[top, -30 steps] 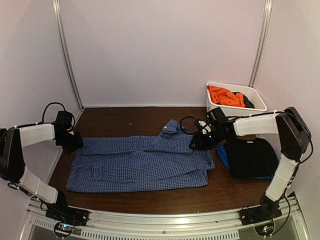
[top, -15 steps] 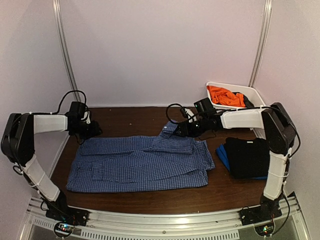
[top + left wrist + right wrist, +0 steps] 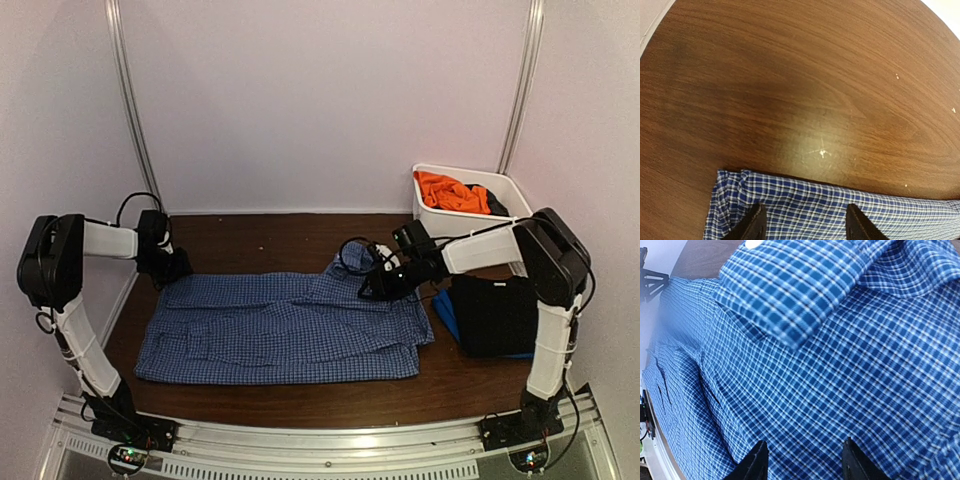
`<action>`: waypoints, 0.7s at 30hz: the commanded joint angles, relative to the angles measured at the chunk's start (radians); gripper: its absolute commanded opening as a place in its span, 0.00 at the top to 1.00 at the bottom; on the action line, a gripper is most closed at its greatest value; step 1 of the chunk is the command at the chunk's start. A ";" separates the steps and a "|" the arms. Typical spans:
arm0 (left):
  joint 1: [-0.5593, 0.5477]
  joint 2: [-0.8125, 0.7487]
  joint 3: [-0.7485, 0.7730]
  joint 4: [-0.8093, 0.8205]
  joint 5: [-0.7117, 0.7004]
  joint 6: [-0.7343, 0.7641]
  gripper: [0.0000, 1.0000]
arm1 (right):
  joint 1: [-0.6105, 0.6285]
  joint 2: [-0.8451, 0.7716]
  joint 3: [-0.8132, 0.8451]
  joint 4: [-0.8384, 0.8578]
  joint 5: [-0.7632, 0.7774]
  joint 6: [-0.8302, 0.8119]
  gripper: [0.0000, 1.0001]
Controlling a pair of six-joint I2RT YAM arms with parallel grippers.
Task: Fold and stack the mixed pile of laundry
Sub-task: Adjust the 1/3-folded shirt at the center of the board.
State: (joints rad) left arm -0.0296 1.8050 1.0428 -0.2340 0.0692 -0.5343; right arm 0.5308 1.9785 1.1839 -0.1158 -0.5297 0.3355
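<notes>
Top external: one checked shirt [image 3: 280, 330], one white tub [image 3: 452, 222]; left end effector [image 3: 805, 220], right end effector [image 3: 805, 457] half-open, apparently empty.

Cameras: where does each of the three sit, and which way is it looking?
Top view: fixed above and behind the arms, looking down on the table and checked shirt; left arm and right arm show.
Left wrist: on the left arm, facing down at wood and the shirt's edge; left claw shows.
Right wrist: on the right arm, close over the shirt; right claw shows.
Shared: all three see the shirt.
</notes>
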 commanded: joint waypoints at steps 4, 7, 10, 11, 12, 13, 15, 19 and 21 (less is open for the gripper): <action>-0.045 -0.078 0.048 0.020 0.045 0.059 0.41 | -0.036 -0.048 0.133 -0.049 0.056 -0.040 0.44; -0.070 -0.114 0.072 0.000 0.034 0.074 0.38 | -0.034 0.000 0.207 -0.042 0.028 -0.019 0.41; -0.072 -0.150 0.075 -0.006 0.037 0.071 0.37 | -0.033 0.045 0.267 -0.060 0.025 0.006 0.37; -0.072 -0.158 0.075 -0.006 0.037 0.069 0.37 | -0.032 0.056 0.280 -0.064 0.026 0.017 0.34; -0.072 -0.166 0.074 -0.007 0.036 0.068 0.36 | -0.032 0.070 0.296 -0.075 0.028 0.026 0.33; -0.072 -0.174 0.074 -0.009 0.035 0.064 0.37 | -0.032 0.083 0.312 -0.090 0.035 0.031 0.33; -0.073 -0.183 0.073 -0.009 0.032 0.060 0.36 | -0.032 0.100 0.329 -0.114 0.054 0.047 0.30; -0.073 -0.191 0.071 -0.007 0.031 0.053 0.36 | -0.029 0.114 0.325 -0.113 0.067 0.082 0.27; -0.075 -0.190 0.071 -0.007 0.030 0.051 0.36 | -0.029 0.127 0.321 -0.102 0.065 0.096 0.27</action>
State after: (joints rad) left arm -0.1055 1.6360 1.0962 -0.2565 0.0978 -0.4831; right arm 0.4976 2.0880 1.4918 -0.2089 -0.4900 0.3901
